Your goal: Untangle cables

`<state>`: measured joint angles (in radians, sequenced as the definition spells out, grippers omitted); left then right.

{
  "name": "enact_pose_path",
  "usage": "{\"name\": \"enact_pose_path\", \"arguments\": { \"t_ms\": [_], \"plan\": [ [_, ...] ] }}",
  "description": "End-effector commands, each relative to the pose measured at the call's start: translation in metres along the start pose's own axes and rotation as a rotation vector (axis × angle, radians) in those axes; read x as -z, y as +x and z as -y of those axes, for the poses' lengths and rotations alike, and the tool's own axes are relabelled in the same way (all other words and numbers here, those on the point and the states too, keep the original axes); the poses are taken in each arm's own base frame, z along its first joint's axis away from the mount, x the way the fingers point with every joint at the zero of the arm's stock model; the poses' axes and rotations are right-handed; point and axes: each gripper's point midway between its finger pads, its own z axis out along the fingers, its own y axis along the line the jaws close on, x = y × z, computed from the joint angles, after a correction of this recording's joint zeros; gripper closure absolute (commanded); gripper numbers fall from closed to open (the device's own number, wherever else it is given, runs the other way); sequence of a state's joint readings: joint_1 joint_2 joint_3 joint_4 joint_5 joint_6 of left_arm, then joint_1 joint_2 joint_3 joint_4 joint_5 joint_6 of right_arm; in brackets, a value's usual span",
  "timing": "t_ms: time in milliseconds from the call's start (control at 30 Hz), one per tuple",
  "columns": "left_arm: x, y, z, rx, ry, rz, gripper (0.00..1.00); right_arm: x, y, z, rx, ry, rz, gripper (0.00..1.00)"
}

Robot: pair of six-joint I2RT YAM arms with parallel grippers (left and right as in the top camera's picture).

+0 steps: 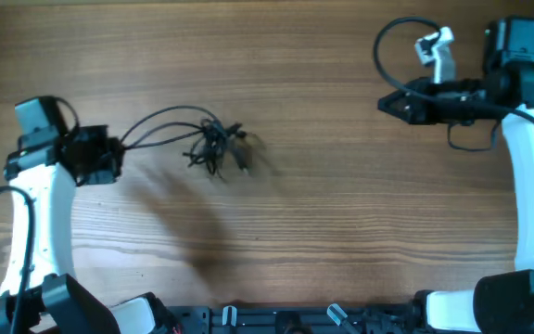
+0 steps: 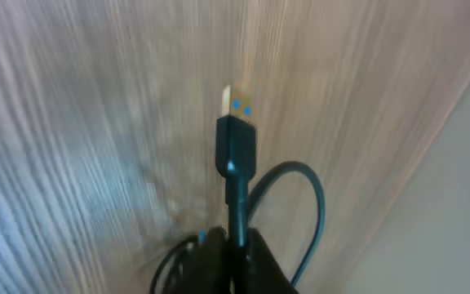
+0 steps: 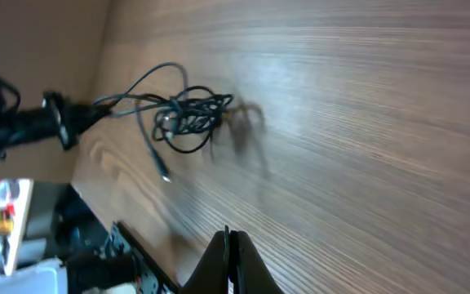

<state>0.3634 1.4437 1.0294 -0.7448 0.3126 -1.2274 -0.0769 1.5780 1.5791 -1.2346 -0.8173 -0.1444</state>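
Holding the cables (image 1: pixel 213 141) by one end in my left gripper (image 1: pixel 115 153), I reckon, lets the knot trail out across the table (image 1: pixel 341 232); my right gripper (image 3: pixel 229 245) waits clenched, empty, well apart.

Your table (image 1: pixel 341 213): one light-brown wood-grain top, grain running side to side in the overhead view. Contents: one tangle of thin black cables (image 1: pixel 216 144), left of centre. You cannot tell whether it touches the wood.

Light wood-grain table (image 1: pixel 341 232)
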Motion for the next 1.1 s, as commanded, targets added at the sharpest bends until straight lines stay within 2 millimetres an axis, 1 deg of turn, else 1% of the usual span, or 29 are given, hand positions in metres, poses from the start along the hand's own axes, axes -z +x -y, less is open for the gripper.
{"name": "enact_pose_path", "arguments": {
  "t_ms": [0, 33, 67, 100, 133, 167, 200, 267, 300, 333, 400, 467, 500, 533, 567, 600, 633, 667, 700, 733, 767, 800, 833, 900, 967, 1000, 1067],
  "plan": [
    [-0.01, 0.051, 0.017, -0.288, 0.049, -0.099, 0.33, -0.013, 0.005, -0.021, 0.103, -0.024, -0.025, 0.96],
    [-0.011, 0.073, 0.027, -0.395, 0.101, -0.157, 0.15, -0.021, 0.009, -0.025, 0.117, -0.034, -0.047, 0.96],
    [-0.009, 0.089, 0.036, -0.463, 0.151, -0.211, 0.06, -0.028, 0.012, -0.03, 0.129, -0.044, -0.067, 0.95],
    [-0.005, 0.106, 0.043, -0.495, 0.197, -0.277, 0.0, -0.035, 0.014, -0.033, 0.137, -0.054, -0.086, 0.94],
    [0.003, 0.12, 0.048, -0.51, 0.227, -0.342, 0.0, -0.043, 0.017, -0.034, 0.143, -0.056, -0.11, 0.89],
    [0.005, 0.123, 0.049, -0.518, 0.231, -0.356, 0.01, -0.047, 0.018, -0.034, 0.143, -0.055, -0.122, 0.89],
    [0.008, 0.126, 0.049, -0.547, 0.232, -0.366, 0.01, -0.051, 0.02, -0.032, 0.138, -0.053, -0.136, 0.85],
    [0.004, 0.126, 0.031, -0.543, 0.155, -0.367, 0.0, -0.059, 0.024, -0.031, 0.126, -0.053, -0.165, 0.8],
    [0.002, 0.126, 0.022, -0.54, 0.111, -0.359, 0.0, -0.062, 0.026, -0.031, 0.127, -0.057, -0.176, 0.79],
    [-0.004, 0.122, 0.003, -0.555, 0.009, -0.294, 0.0, -0.068, 0.03, -0.037, 0.137, -0.066, -0.196, 0.76],
    [-0.011, 0.111, -0.01, -0.611, -0.089, -0.158, 0.01, -0.073, 0.034, -0.041, 0.15, -0.058, -0.215, 0.72],
    [-0.013, 0.113, -0.011, -0.696, -0.108, -0.109, 0.01, -0.078, 0.038, -0.039, 0.139, -0.012, -0.236, 0.69],
    [-0.011, 0.116, -0.008, -0.707, -0.1, -0.108, 0.01, -0.082, 0.041, -0.045, 0.154, -0.021, -0.247, 0.67],
    [-0.002, 0.123, 0.006, -0.717, -0.066, -0.121, 0.08, -0.088, 0.046, -0.054, 0.181, -0.03, -0.264, 0.59],
    [0.007, 0.133, 0.012, -0.718, -0.041, -0.164, 0.57, -0.091, 0.047, -0.057, 0.196, -0.029, -0.269, 0.55],
    [0.012, 0.142, 0.018, -0.73, -0.013, -0.207, 0.89, -0.093, 0.048, -0.06, 0.207, -0.033, -0.271, 0.53],
    [0.022, 0.158, 0.027, -0.75, 0.042, -0.281, 0.96, -0.096, 0.048, -0.065, 0.229, -0.039, -0.271, 0.51],
    [0.036, 0.174, 0.041, -0.763, 0.11, -0.348, 0.96, -0.099, 0.048, -0.069, 0.244, -0.045, -0.27, 0.49],
    [0.05, 0.182, 0.056, -0.792, 0.168, -0.367, 0.96, -0.101, 0.049, -0.072, 0.257, -0.05, -0.269, 0.49],
    [0.064, 0.188, 0.071, -0.809, 0.218, -0.367, 0.96, -0.104, 0.049, -0.075, 0.272, -0.056, -0.268, 0.49],
    [0.074, 0.19, 0.081, -0.82, 0.248, -0.358, 0.96, -0.106, 0.049, -0.078, 0.283, -0.06, -0.267, 0.49],
    [0.09, 0.193, 0.097, -0.838, 0.303, -0.339, 0.96, -0.109, 0.05, -0.08, 0.279, -0.064, -0.275, 0.49],
    [0.096, 0.195, 0.105, -0.847, 0.331, -0.33, 0.96, -0.112, 0.052, -0.08, 0.266, -0.059, -0.283, 0.48],
    [0.097, 0.195, 0.107, -0.849, 0.338, -0.328, 0.96, -0.122, 0.052, -0.072, 0.223, -0.032, -0.3, 0.47],
    [0.093, 0.191, 0.102, -0.841, 0.308, -0.315, 0.96, -0.139, 0.053, -0.068, 0.203, -0.034, -0.319, 0.46],
    [0.09, 0.185, 0.099, -0.834, 0.281, -0.284, 0.96, -0.155, 0.054, -0.063, 0.165, -0.035, -0.337, 0.45],
    [0.082, 0.158, 0.094, -0.816, 0.197, -0.139, 0.96, -0.181, 0.06, -0.062, 0.139, -0.07, -0.376, 0.45]
  ]
}}
